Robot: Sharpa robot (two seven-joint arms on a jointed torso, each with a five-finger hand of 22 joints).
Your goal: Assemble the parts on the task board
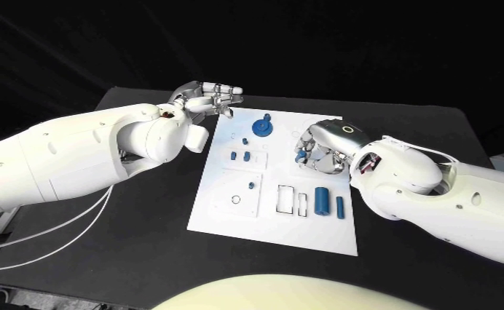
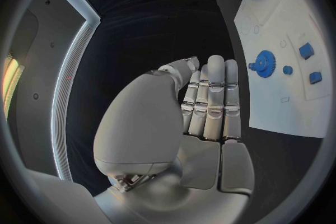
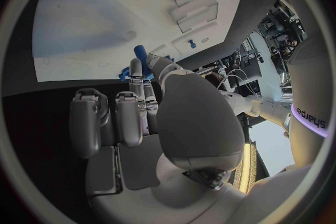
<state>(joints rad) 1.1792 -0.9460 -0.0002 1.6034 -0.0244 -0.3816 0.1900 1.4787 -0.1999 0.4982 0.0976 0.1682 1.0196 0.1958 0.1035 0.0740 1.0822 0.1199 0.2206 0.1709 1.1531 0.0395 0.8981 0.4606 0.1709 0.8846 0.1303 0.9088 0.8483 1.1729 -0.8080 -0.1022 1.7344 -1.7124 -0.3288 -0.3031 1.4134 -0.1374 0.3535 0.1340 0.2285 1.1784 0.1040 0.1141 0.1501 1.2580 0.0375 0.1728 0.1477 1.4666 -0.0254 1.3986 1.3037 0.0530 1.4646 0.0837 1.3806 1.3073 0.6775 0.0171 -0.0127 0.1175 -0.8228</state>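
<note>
Head view, right robot hand [image 1: 320, 151] pinching blue part [image 3: 139, 51] (over task board [image 1: 242, 212]), left robot hand [image 1: 207, 97] empty, fingers straight.

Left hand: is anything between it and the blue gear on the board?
Nothing visible. The left hand hovers open off the task board's far left corner, and only bare white board lies between it and the blue gear.

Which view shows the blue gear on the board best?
The left wrist view: the gear lies unobstructed, its teeth visible, on the board. The head view shows it smaller. In the right wrist view I cannot identify it.
</note>
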